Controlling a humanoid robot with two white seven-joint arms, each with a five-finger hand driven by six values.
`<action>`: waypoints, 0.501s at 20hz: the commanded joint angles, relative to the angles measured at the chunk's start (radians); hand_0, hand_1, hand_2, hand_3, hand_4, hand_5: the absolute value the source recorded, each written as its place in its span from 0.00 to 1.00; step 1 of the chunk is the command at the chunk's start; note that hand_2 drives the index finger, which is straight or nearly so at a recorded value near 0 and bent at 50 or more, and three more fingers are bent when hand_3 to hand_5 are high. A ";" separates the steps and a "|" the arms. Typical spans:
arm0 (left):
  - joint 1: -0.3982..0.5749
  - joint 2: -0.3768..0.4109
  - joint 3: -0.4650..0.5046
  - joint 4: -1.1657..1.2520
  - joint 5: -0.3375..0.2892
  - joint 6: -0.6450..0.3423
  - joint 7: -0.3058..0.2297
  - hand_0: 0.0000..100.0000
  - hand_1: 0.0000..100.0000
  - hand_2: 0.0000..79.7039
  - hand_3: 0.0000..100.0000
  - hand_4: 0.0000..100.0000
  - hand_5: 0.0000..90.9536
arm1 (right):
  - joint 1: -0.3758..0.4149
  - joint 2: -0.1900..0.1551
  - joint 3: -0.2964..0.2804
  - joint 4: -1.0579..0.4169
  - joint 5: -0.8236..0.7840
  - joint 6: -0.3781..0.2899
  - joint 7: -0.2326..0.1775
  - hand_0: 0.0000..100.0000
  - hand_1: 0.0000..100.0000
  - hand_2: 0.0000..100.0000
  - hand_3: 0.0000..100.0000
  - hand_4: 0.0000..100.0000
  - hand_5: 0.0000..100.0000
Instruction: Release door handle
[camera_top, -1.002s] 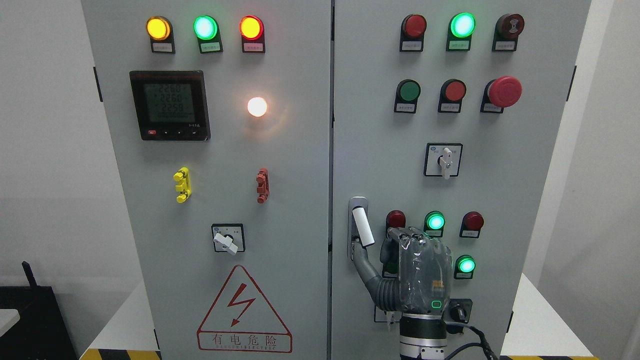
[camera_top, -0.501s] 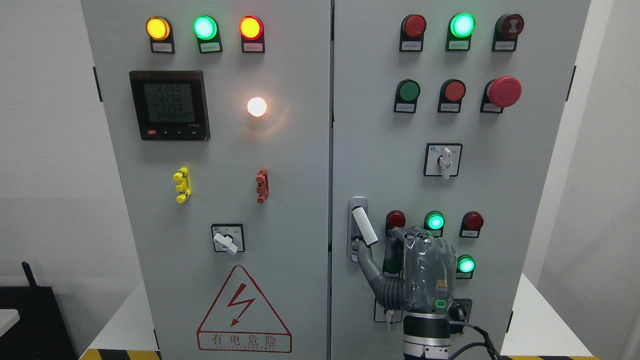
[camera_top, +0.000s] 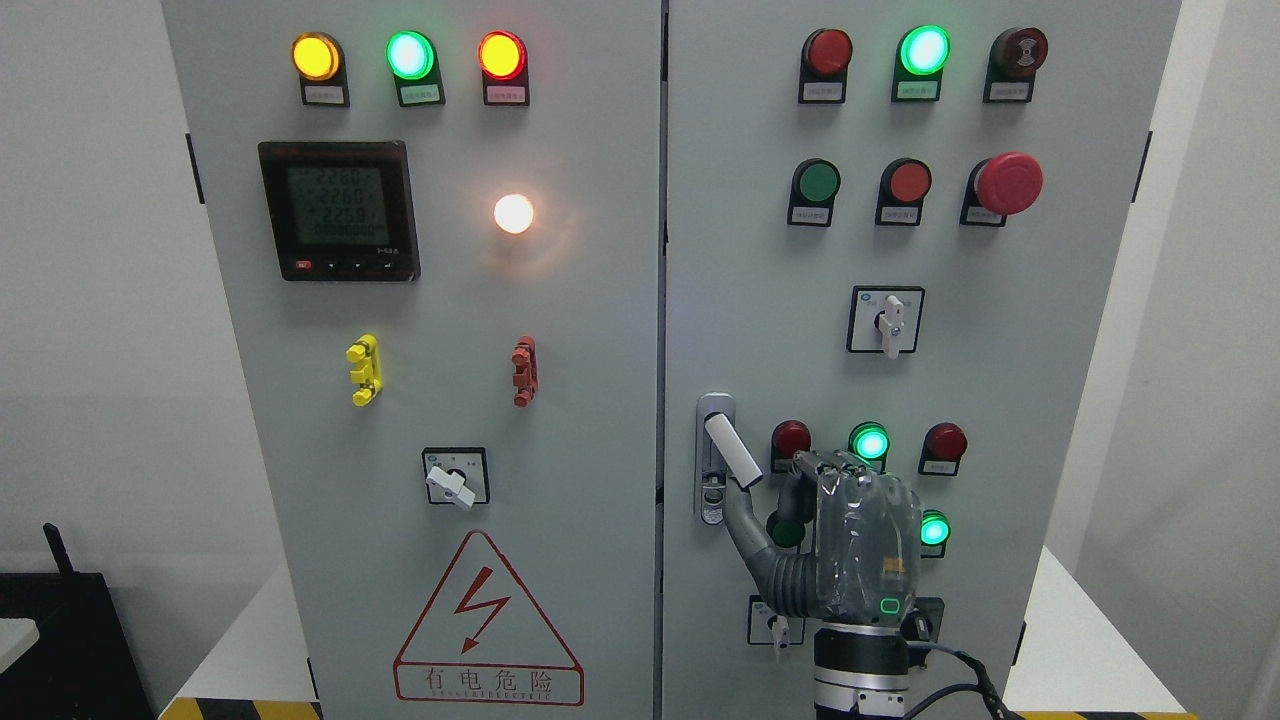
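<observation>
the white door handle sits on the right cabinet door, its long axis tilted, lower end swung right; the right hand hangs just below and right of it, thumb reaching up towards the lower tip, possibly touching; fingers loosely curled, holding nothing; left hand unseen.

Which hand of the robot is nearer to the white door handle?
Right. The right hand is just below and right of the white door handle, its thumb reaching up toward the lower end. The left hand is not in view.
</observation>
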 joint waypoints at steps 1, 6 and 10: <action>-0.031 0.000 -0.011 -0.009 0.000 0.001 0.000 0.12 0.39 0.00 0.00 0.00 0.00 | 0.000 -0.013 -0.013 -0.010 -0.001 -0.001 0.000 0.38 0.64 0.90 1.00 0.90 0.95; -0.031 0.000 -0.011 -0.009 0.000 0.001 0.000 0.12 0.39 0.00 0.00 0.00 0.00 | -0.001 -0.017 -0.021 -0.018 -0.001 -0.002 0.000 0.38 0.64 0.90 1.00 0.90 0.95; -0.031 0.000 -0.011 -0.008 0.000 0.001 0.000 0.12 0.39 0.00 0.00 0.00 0.00 | -0.003 -0.017 -0.022 -0.019 -0.001 -0.002 0.002 0.38 0.64 0.90 1.00 0.90 0.95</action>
